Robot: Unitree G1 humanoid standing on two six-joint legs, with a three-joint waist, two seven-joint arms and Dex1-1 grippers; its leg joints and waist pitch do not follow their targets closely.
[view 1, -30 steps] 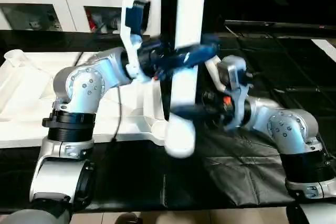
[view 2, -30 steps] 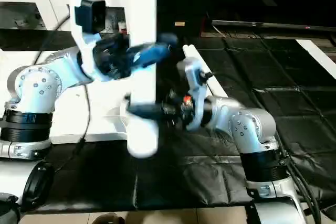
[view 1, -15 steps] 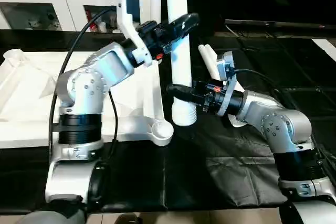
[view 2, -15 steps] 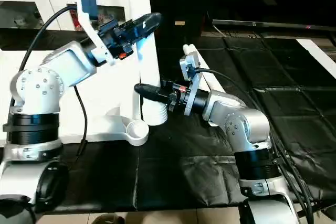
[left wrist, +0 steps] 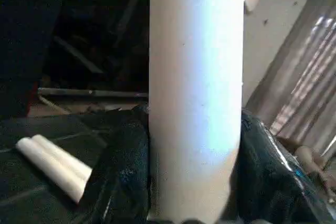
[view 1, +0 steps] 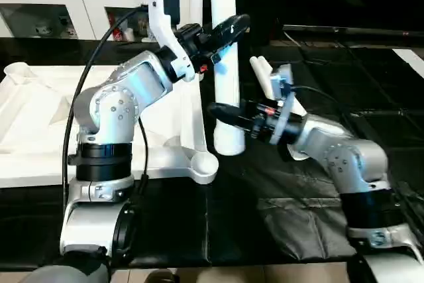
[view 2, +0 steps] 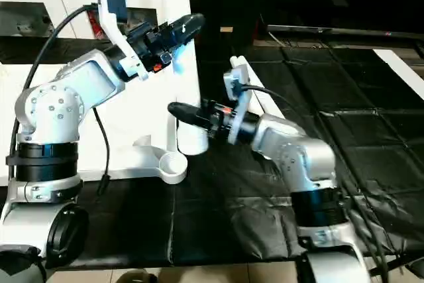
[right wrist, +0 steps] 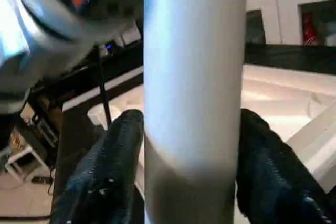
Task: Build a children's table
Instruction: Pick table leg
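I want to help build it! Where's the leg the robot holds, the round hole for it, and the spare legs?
Table leg (view 1: 223, 51): left eye view, mid-shaft.
Corner socket (view 1: 203, 164): left eye view, round rim.
Spare legs (left wrist: 55, 166): left wrist view, the tubes' middle.

White glass-door cabinet (view 1: 73, 4) behind black mat (view 1: 344, 91)

An upright leg (view 1: 225, 64) stands between table top (view 1: 40, 130) leftward and spare legs (view 1: 265, 74) rightward.

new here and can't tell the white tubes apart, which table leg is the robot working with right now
Start at the white tabletop lying upside down on the black mat. At its near corner socket, one leg stands upright between both arms, with the left end effector high on it and the right end effector low. The spare legs lie flat on the mat.
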